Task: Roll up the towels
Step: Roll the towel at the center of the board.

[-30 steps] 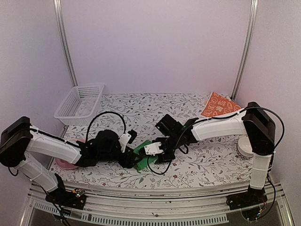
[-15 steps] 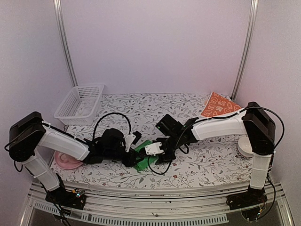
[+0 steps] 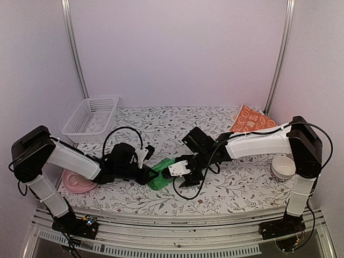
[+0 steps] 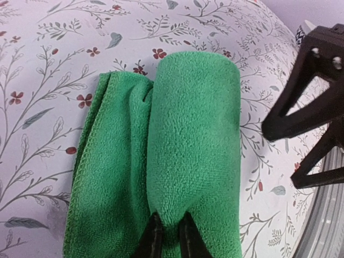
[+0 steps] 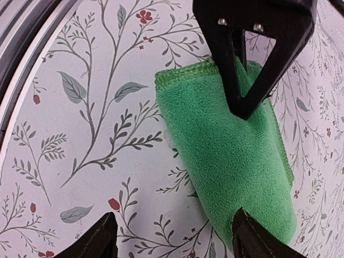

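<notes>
Lab booth: white walls [image 3: 177, 54], metal posts [image 3: 73, 48]

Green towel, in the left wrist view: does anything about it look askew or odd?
Yes. The green towel is only partly rolled: a flat, layered flap sticks out beside the roll, and its edges are uneven. The left fingers pinch the roll's near end.

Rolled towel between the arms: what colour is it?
The towel is plain bright green; left wrist view shows it best.
</notes>
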You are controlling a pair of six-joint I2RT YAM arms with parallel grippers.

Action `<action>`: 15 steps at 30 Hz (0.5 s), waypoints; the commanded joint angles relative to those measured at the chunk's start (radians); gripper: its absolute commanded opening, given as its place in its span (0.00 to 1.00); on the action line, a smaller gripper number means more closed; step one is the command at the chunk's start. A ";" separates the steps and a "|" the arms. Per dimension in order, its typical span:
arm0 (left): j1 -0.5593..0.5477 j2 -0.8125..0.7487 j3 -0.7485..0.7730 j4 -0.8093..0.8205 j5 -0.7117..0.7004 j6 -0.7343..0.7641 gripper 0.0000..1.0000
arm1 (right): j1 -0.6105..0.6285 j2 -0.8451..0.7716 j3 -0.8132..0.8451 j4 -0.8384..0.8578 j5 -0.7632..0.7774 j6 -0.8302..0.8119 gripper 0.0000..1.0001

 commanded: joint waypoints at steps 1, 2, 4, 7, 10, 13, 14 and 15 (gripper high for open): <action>0.053 0.049 -0.012 -0.011 0.040 -0.006 0.08 | -0.006 -0.075 -0.018 0.043 -0.042 -0.093 0.75; 0.063 0.051 -0.015 -0.004 0.053 -0.008 0.08 | -0.007 -0.080 -0.020 0.052 -0.045 -0.116 0.75; 0.084 0.058 -0.020 0.002 0.085 -0.006 0.09 | -0.007 -0.083 -0.021 0.070 -0.047 -0.153 0.76; 0.111 0.072 -0.020 0.001 0.121 -0.004 0.10 | -0.007 -0.073 -0.019 0.091 -0.040 -0.232 0.76; 0.137 0.086 -0.022 -0.002 0.157 -0.002 0.11 | -0.006 -0.044 -0.016 0.127 -0.009 -0.292 0.77; 0.167 0.102 -0.024 -0.001 0.193 0.001 0.12 | -0.006 -0.010 -0.009 0.165 0.029 -0.333 0.76; 0.177 0.107 -0.025 0.001 0.211 0.000 0.12 | -0.006 0.000 -0.009 0.184 0.042 -0.343 0.76; 0.185 0.112 -0.024 0.004 0.225 0.000 0.13 | -0.005 0.014 -0.007 0.203 0.056 -0.350 0.76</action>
